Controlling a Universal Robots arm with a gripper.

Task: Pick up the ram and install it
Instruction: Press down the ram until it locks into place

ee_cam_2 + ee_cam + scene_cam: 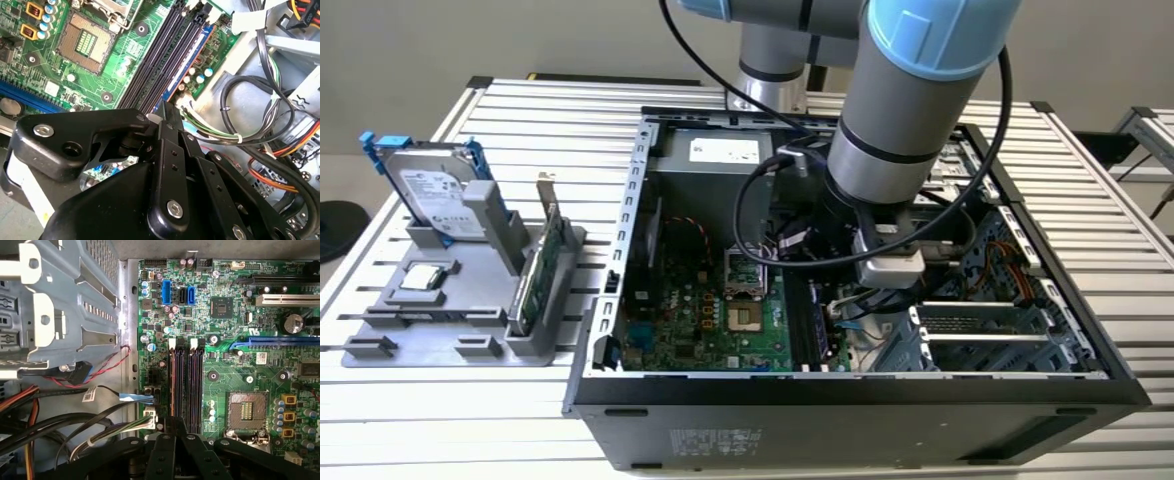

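**Jaws shut at one end of the ram, over the memory slots**

The black two-fingered gripper [168,114] is down inside the open black computer case [854,395]. Its jaws are drawn together on nothing, their tips at one end of the ram, a thin circuit-board stick that stands in a memory slot. The long black memory slots [187,385] on the green motherboard [260,375] lie just beyond the jaw tips. Judgement: the ram is light, stiff and brittle. It is best gripped mid-length on its flat faces, clear of the contacts.
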